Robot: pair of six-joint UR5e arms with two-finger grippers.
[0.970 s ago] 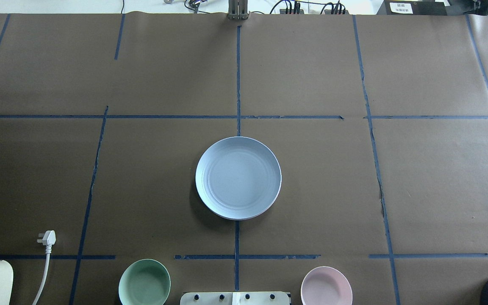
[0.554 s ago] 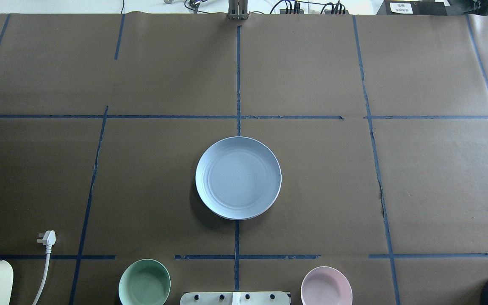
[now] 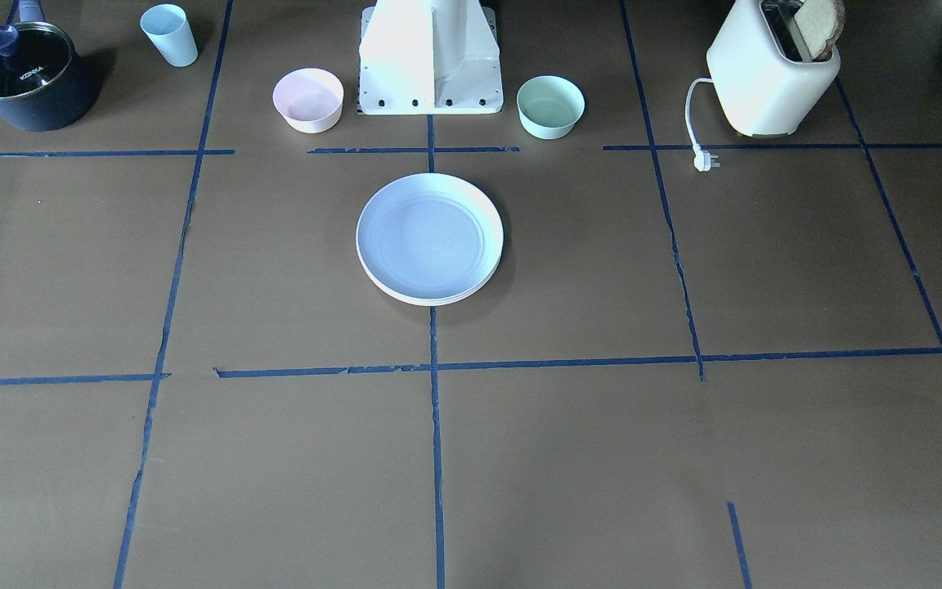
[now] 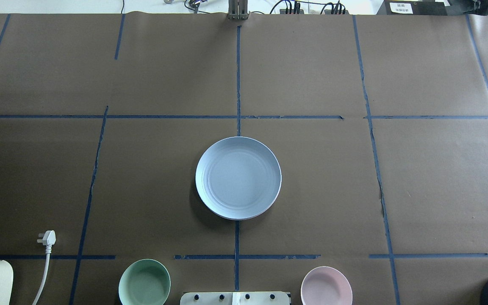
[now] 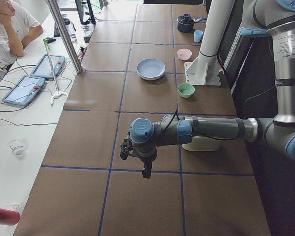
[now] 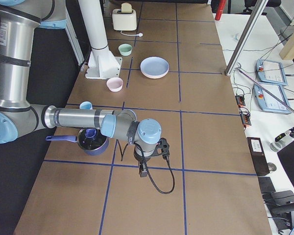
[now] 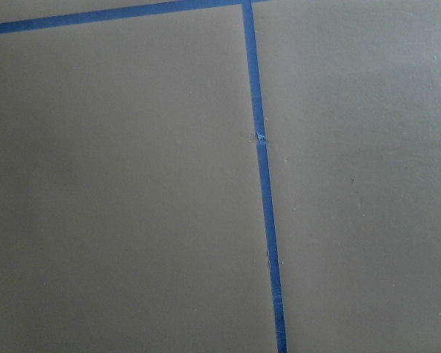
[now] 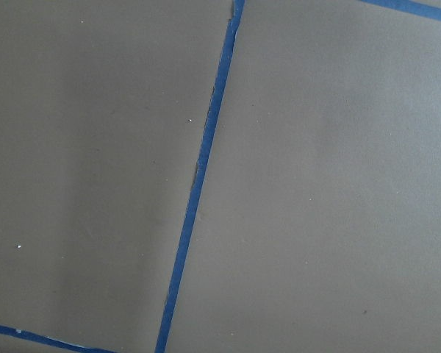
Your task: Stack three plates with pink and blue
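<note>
At table (image 4: 333, 190) centre, plate stack (image 4: 238, 178), light blue uppermost; left fingers (image 5: 146, 173), right fingers (image 6: 142, 171): state indiscernible.

Three plates (image 3: 429, 239) stacked at the table (image 3: 602, 262) centre.
Light blue plate (image 4: 238, 178) on top, lying flat; paler rims (image 3: 437, 302) show beneath.

Blue-topped plates (image 5: 151, 69), apparently stacked.

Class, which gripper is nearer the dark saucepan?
Right. The right gripper hangs close beside the saucepan, on its operators' side; the left gripper is at the opposite end of the table, far from it.
</note>
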